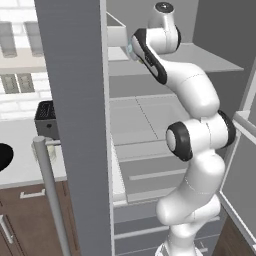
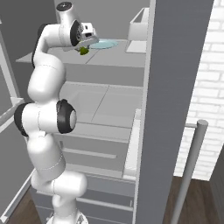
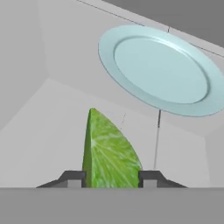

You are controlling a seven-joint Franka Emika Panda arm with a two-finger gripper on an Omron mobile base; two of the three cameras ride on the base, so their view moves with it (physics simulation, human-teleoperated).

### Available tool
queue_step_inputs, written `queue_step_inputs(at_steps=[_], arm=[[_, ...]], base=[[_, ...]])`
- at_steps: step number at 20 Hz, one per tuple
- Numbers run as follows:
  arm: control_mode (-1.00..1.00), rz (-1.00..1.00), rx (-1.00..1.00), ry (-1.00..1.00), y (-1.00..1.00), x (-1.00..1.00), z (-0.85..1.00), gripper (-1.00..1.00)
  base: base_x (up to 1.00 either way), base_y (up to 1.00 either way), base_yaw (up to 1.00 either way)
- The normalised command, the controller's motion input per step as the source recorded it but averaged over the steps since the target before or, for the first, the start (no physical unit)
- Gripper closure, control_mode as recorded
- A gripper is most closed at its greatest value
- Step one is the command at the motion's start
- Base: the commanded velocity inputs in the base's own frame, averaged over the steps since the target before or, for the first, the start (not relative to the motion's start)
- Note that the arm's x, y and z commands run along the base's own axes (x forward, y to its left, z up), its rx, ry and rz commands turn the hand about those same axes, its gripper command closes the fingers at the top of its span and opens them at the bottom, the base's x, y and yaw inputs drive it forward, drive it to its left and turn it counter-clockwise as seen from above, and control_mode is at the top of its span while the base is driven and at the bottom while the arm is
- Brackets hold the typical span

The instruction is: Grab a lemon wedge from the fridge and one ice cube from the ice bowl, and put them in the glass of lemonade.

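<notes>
bench (image 1: 22,150): pale top at the far left of the left base view, over brown wooden cabinets; a dark basket-like box (image 1: 46,119) stands on it by the fridge door.
ice bowl (image 1: 4,155): a glossy black curve at the left edge of the left base view, resting on the bench; what lies in it cannot be made out.
fridge (image 1: 75,100): both grey doors stand open; the near door's edge fills the middle of the left base view, with its silvery bar handle (image 1: 50,195) in front. Pale shelves and drawers show inside.
arm (image 1: 197,150): white with dark joints, rising from below and reaching up into the fridge to the upper shelf.
hand (image 3: 111,178): up at the upper shelf; the two dark finger tips are closed against the two sides of the lemon wedge, touching it.
lemon wedge (image 3: 109,153): green to yellow-green, upright between the finger tips, cut face toward the camera in the hand view. In the right base view it is a small green spot at the hand, just over the upper shelf.
plate (image 3: 162,70): flat, pale blue, bare, on the same upper shelf, just beyond the wedge and apart from it.
white bin (image 2: 139,24): on the inside of the right door, right of the plate.
</notes>
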Motion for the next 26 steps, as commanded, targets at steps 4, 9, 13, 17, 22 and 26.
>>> queue_step_inputs(at_steps=[4, 9, 13, 17, 22, 26], arm=[[-1.00, 0.00, -0.04, 0.02, 0.00, -0.11, -0.16, 1.00], [-1.00, -0.01, -0.01, -0.03, -0.01, -0.51, -0.36, 1.00], [-1.00, -0.02, 0.00, -0.24, 0.00, -1.00, -0.38, 1.00], [-1.00, 0.00, 0.00, -0.31, 0.00, -1.00, -0.05, 1.00], [-1.00, 0.00, 0.00, -0.26, -0.06, -1.00, 0.00, 1.00], [-1.00, 0.00, 0.08, -0.08, -0.36, -1.00, 0.00, 1.00]], base=[[0.00, 0.00, 0.00], [0.00, 0.00, 0.00], [0.00, 0.00, 0.00], [0.00, 0.00, 0.00], [0.00, 0.00, 0.00], [0.00, 0.00, 0.00]])
